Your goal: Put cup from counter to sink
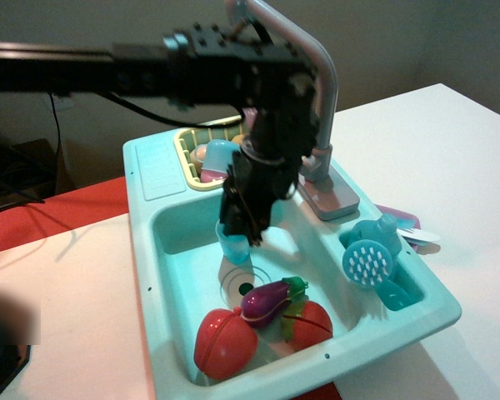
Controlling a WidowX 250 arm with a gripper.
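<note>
The small translucent blue cup (231,248) is inside the turquoise sink (182,232), upright, at the back edge of the round drain (245,282). I cannot tell whether it touches the sink floor. My black gripper (242,235) comes down from above and is shut on the cup's rim. The arm hides the cup's top and right side. The counter ledge with its ribbed patch (162,171) lies at the back left and holds nothing.
A yellow dish rack (186,158) behind the sink holds a light-blue cup with a pink base (220,158). A grey faucet (317,75) arches over the back right. A purple eggplant (267,300) and red fruit (223,342) lie at the sink's front. A blue brush (367,260) sits in the right compartment.
</note>
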